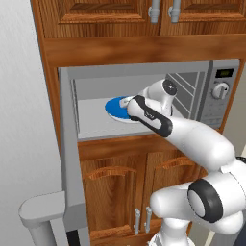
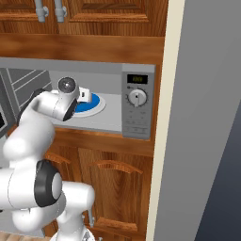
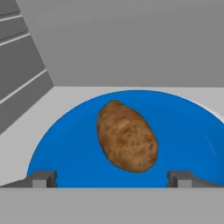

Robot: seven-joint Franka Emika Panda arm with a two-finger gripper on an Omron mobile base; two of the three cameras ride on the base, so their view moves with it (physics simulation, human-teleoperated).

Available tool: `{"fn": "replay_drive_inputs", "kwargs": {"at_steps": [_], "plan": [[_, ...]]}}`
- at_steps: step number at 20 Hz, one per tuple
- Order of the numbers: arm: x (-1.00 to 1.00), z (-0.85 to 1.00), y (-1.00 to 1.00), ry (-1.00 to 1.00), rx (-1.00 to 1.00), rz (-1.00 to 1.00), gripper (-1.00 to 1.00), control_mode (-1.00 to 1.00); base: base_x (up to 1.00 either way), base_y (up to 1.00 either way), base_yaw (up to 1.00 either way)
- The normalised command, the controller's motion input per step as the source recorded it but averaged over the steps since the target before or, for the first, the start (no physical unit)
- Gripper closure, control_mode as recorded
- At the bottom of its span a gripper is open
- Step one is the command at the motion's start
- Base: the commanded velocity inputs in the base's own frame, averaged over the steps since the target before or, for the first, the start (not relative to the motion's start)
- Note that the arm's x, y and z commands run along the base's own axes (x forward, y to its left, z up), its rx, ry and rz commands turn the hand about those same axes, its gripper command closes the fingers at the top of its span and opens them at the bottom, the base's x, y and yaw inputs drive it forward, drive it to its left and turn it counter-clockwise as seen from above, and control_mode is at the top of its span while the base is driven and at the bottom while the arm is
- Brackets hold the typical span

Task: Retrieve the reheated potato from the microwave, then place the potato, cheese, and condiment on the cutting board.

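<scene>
Microwave (image 1: 218, 103) is open, arm reaching inside. Gripper (image 3: 111, 179) jaws wide, holding nothing; potato (image 3: 127, 136) sits ungrabbed on its blue plate (image 3: 65, 151). Basically everything's left.

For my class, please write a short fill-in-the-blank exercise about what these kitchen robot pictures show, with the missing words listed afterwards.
1. The tan-brown oval potato lies on a round ____ plate.
2. The silver-grey microwave has its door swung ____.
3. The two-finger gripper is ____, its dark fingertips apart on either side of the potato.

Missing words: blue; open; open
</scene>
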Motion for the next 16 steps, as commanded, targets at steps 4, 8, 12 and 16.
{"fn": "replay_drive_inputs", "kwargs": {"at_steps": [4,8,12,16], "plan": [[0.11,0.00,0.03,0.00,0.00,0.00,-1.00,-1.00,0.00,0.00,0.00],[0.11,0.00,0.01,0.00,0.00,0.00,-1.00,-1.00,0.00,0.00,0.00],[0.13,0.00,0.00,0.00,0.00,0.00,-1.00,-1.00,0.00,0.00,0.00],[0.17,0.00,0.00,0.00,0.00,0.01,-1.00,-1.00,0.00,0.00,0.00]]}}
